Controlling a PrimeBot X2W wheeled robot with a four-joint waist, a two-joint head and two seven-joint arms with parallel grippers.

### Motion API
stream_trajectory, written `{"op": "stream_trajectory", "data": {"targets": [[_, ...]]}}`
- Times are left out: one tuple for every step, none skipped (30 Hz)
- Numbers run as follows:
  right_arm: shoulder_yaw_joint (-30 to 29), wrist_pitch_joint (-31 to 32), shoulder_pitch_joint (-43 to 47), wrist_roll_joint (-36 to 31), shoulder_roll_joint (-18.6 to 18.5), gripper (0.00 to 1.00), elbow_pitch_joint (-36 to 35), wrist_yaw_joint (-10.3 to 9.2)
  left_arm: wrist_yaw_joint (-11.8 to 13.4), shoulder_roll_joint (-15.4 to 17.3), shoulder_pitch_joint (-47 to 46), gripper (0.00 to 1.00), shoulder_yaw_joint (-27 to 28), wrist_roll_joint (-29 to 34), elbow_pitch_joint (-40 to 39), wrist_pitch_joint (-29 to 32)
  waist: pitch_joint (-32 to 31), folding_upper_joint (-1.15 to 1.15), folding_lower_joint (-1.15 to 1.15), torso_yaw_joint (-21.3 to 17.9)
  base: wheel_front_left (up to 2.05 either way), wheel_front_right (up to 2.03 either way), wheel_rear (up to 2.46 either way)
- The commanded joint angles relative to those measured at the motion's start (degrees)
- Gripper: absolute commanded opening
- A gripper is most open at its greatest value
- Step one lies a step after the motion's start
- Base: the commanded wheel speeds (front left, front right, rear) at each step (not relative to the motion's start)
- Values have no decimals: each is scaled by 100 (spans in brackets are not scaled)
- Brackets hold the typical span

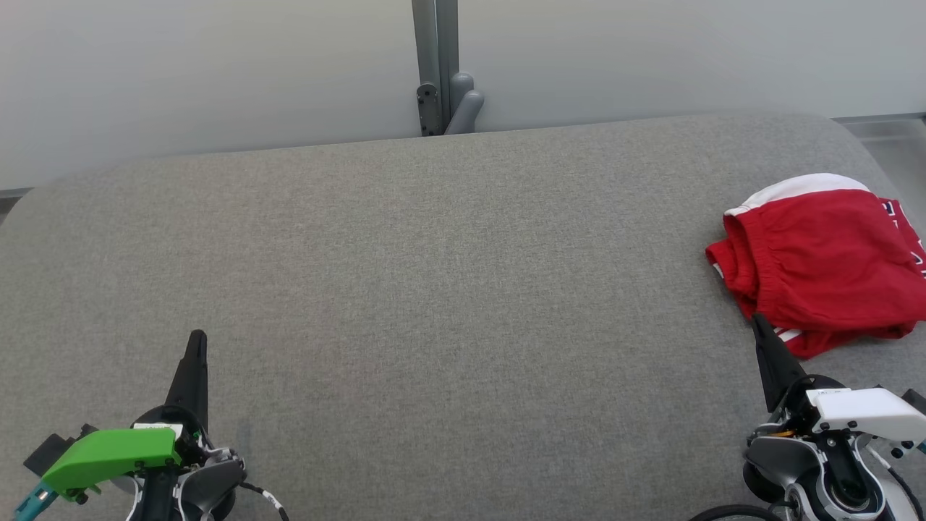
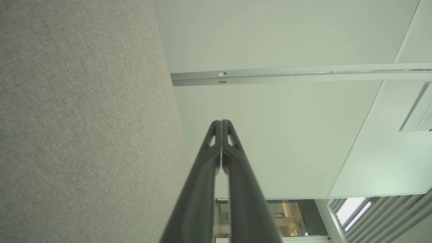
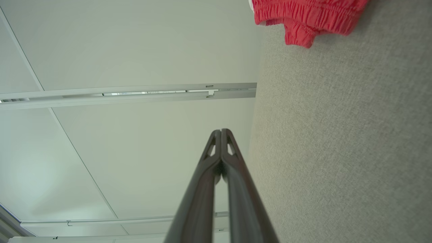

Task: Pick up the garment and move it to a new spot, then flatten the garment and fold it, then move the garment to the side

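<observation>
Garment [image 1: 817,260] status?
> Red, folded bundle at the table's [image 1: 434,289] right edge. Set aside, so I'd say no flattening or folding remains.

Arms?
> Left gripper [image 1: 197,340] and right gripper [image 1: 757,322] low at the near edge, fingers together, holding nothing. Right tip is just beside the cloth.

Obstructions?
> Just a grey post [image 1: 436,65] behind the table.

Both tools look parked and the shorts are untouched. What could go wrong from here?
1. The right tool is shut with its tip close to the red shorts; advancing without opening would likely shove them rather than grasp.
2. The shorts lie folded in layers near the gray table's right side, partly beyond the head view's edge; a pinch may catch one layer only.
3. The left tool, also shut, sits far away, so any new flattening would probably need recentring first.
</observation>
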Motion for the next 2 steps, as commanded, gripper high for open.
{"op": "stream_trajectory", "data": {"targets": [[-2,20,-35,35,-25,0,6,2,-2,4,-57,0,19,-17,-20,0,0,0,0,0,0,0,0],[-2,20,-35,35,-25,0,6,2,-2,4,-57,0,19,-17,-20,0,0,0,0,0,0,0,0]]}}
